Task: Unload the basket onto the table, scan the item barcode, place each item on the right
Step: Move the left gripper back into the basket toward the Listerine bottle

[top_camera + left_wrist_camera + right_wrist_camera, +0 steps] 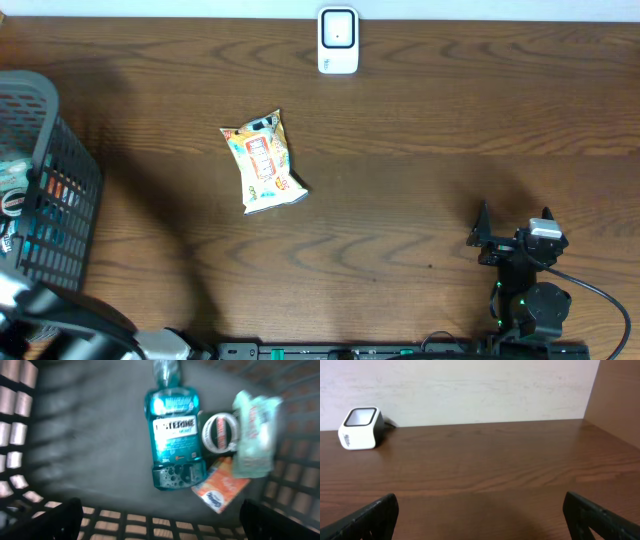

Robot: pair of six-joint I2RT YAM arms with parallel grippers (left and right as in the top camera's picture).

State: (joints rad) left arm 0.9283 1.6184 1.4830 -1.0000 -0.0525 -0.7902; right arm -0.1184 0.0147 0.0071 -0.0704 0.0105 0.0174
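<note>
Our left gripper [170, 520] is hovering open and empty over the basket [20, 435], where a mouthwash bottle [175, 435] is lying. Our right gripper [480, 515] is standing open and empty, facing the scanner [361, 427]. A snack packet [265, 160] is lying on the table [420, 180]. We are judging that the whole scanning is yet to do.

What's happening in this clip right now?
Nothing is being held yet. The left gripper is open above the inside of the basket, looking down on a mouthwash bottle and some smaller packets. The right gripper is open too, empty, low over the table and facing the scanner at the far edge. A snack packet lies on the table between basket and scanner.
</note>
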